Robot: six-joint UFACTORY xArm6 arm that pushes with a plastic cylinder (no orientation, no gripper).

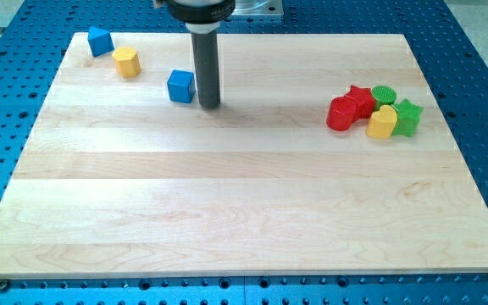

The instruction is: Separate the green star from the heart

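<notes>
Far left near top edge of tabletop (227,220): blue block (100,41) (shape unclear, angular), yellow block (126,62) just beside it to the right, hexagon-ish. Irrelevant to task.

Further right: blue cube (180,85), with my tip (211,107) just beside its right side, close but apparently not touching. No jaws on this end effector (plain rod, nothing to open or close, nothing held).

Wide bare stretch of wood, then cluster at view's right: red block (341,113) (rounded, maybe a heart too), red star (361,99), green round block (384,94) at the back, yellow heart (382,123) in front, green star (407,117) at the far right, touching the heart's right side.

Step in hand, judged: transit to the cluster, not yet begun. To do well: skirt the group rather than plough through it, come in between heart and star from the view's top or bottom, then push the star rightward or down-right, away from everything. Little room toward the right edge, so short push only. Risk: gap between the two is nil, wedge entry likely drags the heart along (maybe better to catch the star's corner off-centre).

Pose: rod vertical, dark, hanging from a mount at the view's top centre, tip down on the wood.
</notes>
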